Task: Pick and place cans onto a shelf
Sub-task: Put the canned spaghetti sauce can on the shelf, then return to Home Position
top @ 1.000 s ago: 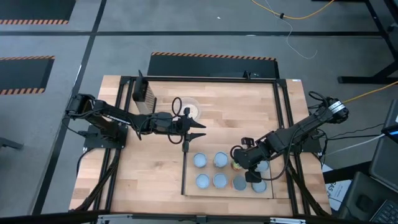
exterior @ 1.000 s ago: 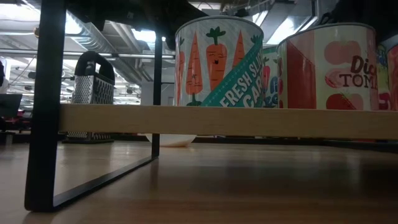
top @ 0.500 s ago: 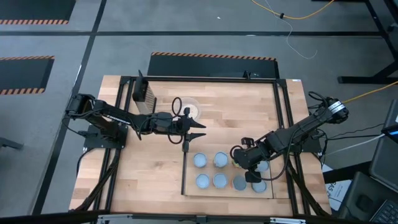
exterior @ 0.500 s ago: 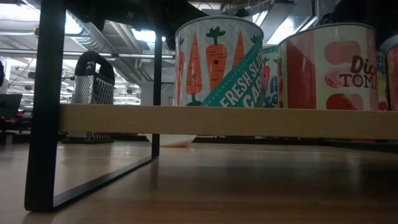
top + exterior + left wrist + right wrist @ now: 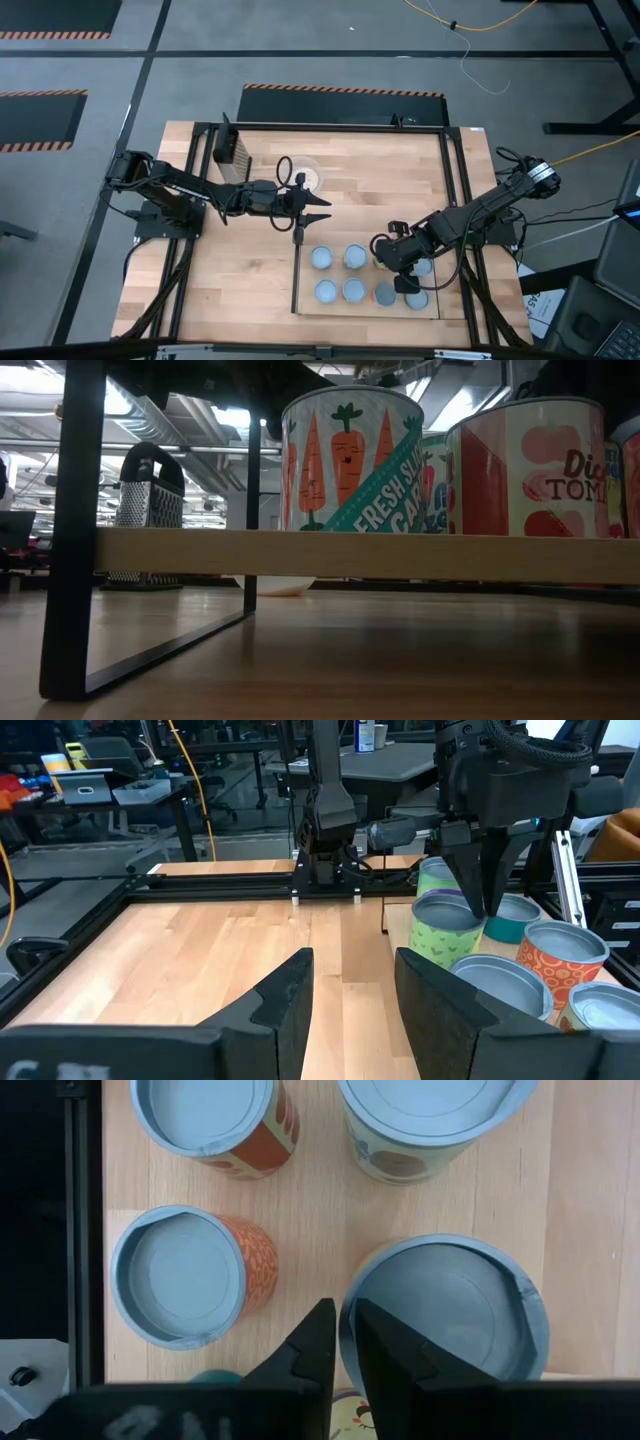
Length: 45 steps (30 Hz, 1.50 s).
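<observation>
Little change vs. earlier frames: arms, shelf as before; a can near right gripper shifted slightly.

- Shelf (image 5: 432, 308): flat light-wood rect. panel w/ thin dark edge, on light-wood counter (image 5: 230, 290) at approx. 4 o'clock; low view shows it raised on a black frame leg (image 5: 70, 530).
- Cans: small short metal cylinders, pale blue-silver tops, on shelf. Top-down, four in a 2x2 block at shelf's 9 o'clock side, e.g. (image 5: 322, 258), (image 5: 354, 257), (image 5: 326, 291), (image 5: 353, 290); more toward 3 o'clock, partly under right arm. Low view: carrot-label can (image 5: 352, 460), tomato-label can (image 5: 527, 470).
- Right end effector (image 5: 385, 264): over shelf among the cans; fingers nearly pressed together, thin gap, tips on either side of rim of a big blue-topped can (image 5: 445, 1315); orange-label can (image 5: 190, 1275) near.
- Left end effector (image 5: 318, 209): above bare counter, 12 o'clock of shelf's corner; fingers (image 5: 290, 995) spread, holding nothing.
- Other: metal box grater (image 5: 231, 150) at 11 o'clock; clear round bowl (image 5: 306, 176) at 12 o'clock.
</observation>
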Tool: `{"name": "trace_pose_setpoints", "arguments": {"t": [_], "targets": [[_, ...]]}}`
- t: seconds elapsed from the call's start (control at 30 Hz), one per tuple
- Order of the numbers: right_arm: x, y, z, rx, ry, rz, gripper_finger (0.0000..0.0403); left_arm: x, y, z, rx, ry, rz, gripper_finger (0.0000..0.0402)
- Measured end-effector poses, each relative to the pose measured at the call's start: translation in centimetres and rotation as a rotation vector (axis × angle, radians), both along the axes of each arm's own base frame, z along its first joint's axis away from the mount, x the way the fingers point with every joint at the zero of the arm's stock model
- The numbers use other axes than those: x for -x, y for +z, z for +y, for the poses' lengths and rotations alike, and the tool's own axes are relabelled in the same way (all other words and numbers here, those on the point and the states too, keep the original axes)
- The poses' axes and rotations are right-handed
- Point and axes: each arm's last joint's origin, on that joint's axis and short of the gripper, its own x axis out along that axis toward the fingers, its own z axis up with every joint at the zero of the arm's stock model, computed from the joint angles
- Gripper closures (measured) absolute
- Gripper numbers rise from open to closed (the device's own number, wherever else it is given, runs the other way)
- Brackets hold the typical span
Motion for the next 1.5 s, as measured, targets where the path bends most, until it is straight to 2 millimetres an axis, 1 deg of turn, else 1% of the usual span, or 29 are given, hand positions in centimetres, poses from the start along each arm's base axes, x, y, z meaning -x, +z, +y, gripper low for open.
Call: {"name": "trace_pose_setpoints", "arguments": {"t": [0.3,0.43,0.6,0.7,0.8,0.9,1.0,1.1,1.23,1.37,1.43,1.5], "targets": [[0.1,0.2,0.0,-0.005,0.000,-0.006,0.0354,0.0,0.0,0.0,0.000,0.000,0.000,0.0266],[-0.1,0.9,0.0,-0.013,0.002,-0.025,0.0354,0.0,0.0,0.0,0.000,0.000,0.000,0.0266],[-0.6,2.9,0.2,-0.013,0.072,-0.094,0.0354,0.0,0.0,0.0,0.000,0.000,0.000,0.0266],[-0.9,4.4,0.2,-0.012,0.108,-0.139,0.0354,0.0,0.0,0.0,0.000,0.000,0.000,0.0266],[-1.4,6.4,-0.1,-0.013,0.138,-0.200,0.0354,0.0,0.0,0.0,0.000,0.000,0.000,0.0266],[-1.3,8.8,-0.6,0.004,0.172,-0.233,0.0354,0.0,0.0,0.0,0.000,0.000,-0.001,0.0266],[-0.9,11.1,-1.1,0.032,0.206,-0.253,0.0354,0.0,0.1,0.0,0.000,0.000,-0.005,0.0266],[-0.2,13.2,-1.7,0.105,0.217,-0.322,0.0354,0.1,0.6,0.0,-0.001,0.000,-0.035,0.0266],[1.0,15.1,-2.6,0.220,0.233,-0.436,0.0354,0.6,1.4,0.0,-0.045,-0.003,-0.066,0.0266],[2.7,15.8,-3.6,0.280,0.230,-0.507,0.0354,1.4,2.9,0.1,-0.087,0.000,-0.110,0.0266],[3.3,15.7,-4.0,0.284,0.220,-0.536,0.0354,2.0,3.9,0.2,-0.110,0.003,-0.146,0.0266],[4.0,15.3,-4.3,0.277,0.213,-0.556,0.0354,3.1,5.0,0.2,-0.130,0.004,-0.156,0.0266]]}}
